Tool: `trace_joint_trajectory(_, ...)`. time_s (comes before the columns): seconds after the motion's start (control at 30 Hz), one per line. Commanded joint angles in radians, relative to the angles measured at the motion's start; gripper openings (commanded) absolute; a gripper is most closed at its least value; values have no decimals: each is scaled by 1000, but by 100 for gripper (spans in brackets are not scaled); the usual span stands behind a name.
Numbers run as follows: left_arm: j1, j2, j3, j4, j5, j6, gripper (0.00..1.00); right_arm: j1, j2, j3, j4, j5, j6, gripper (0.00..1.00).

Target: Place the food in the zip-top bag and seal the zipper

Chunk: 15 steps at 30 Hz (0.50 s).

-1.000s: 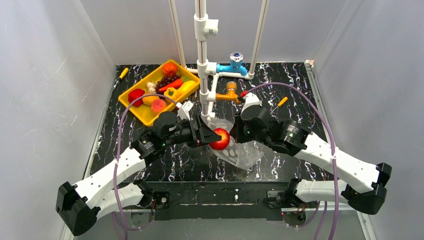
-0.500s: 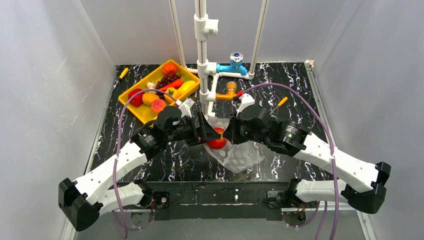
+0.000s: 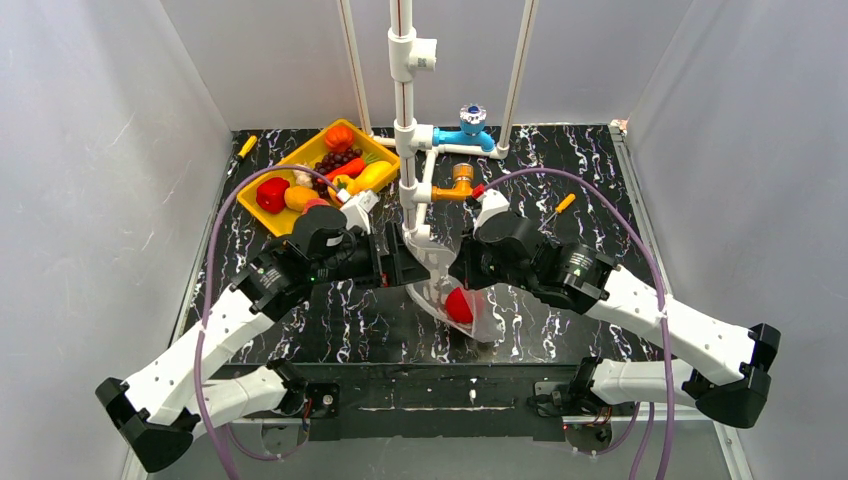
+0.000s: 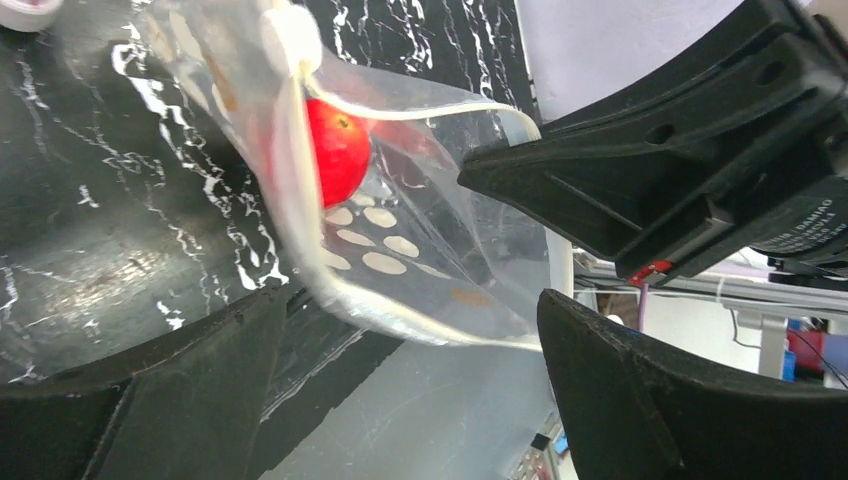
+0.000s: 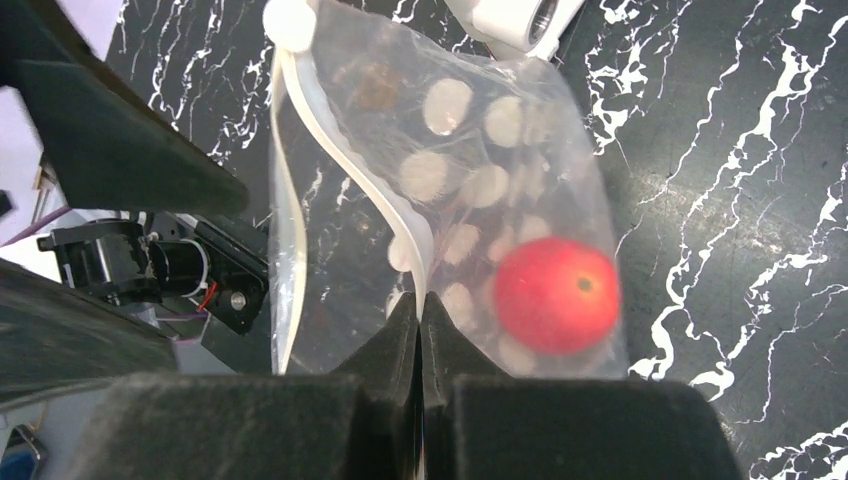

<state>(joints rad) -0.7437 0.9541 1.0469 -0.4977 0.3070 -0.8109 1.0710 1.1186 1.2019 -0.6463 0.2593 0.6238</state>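
The right gripper (image 5: 420, 305) is pressing its two dark fingers (image 5: 395, 345) tight together, pinching the mouth edge of the zip-top bag (image 5: 470, 150). The pale zipper (image 5: 410, 235) is running straight down into that pinch. From the grip, the clear dotted plastic is hanging open, its mouth gaping toward the left arm. A red toy fruit (image 5: 555, 295) is lying inside the bag, low against the dotted wall and just beside the clamped fingers.

The left gripper (image 4: 412, 300) is standing with its fingers (image 4: 190, 380) spread wide, one on each side of the bag's mouth, and is gripping nothing. In the left wrist view the red fruit is showing through the plastic beyond those fingertips, well inside the opening.

From above, the two grippers are facing each other over the middle of the black marbled table (image 3: 560, 150), with the bag sagging between them toward the near edge. A white pipe stand (image 3: 405, 120) is rising just behind the bag.

The rest of the food (image 3: 335, 160) is sitting in the yellow tray (image 3: 285, 158) at the far left of the table, behind the left arm: red, orange, yellow and dark purple pieces are crowding together there.
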Motion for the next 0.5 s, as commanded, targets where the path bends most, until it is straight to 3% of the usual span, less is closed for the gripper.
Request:
trace_joint_trajectory(0.0, -5, -8, 81, -185, -92, 59, 90, -6, -32, -9, 57, -8, -21, 1)
trace_joint_trajectory(0.23, -5, -39, 104, -229, -170, 53, 86, -6, -25, -16, 54, -18, -30, 1)
trace_joint_trajectory(0.37, -3, -19, 160, -348, -309, 85, 98, -6, -34, -29, 46, -9, -40, 1)
trace_joint_trajectory(0.47, 17, 19, 215, -460, -424, 162, 98, -6, -47, -42, 40, 1, -45, 1)
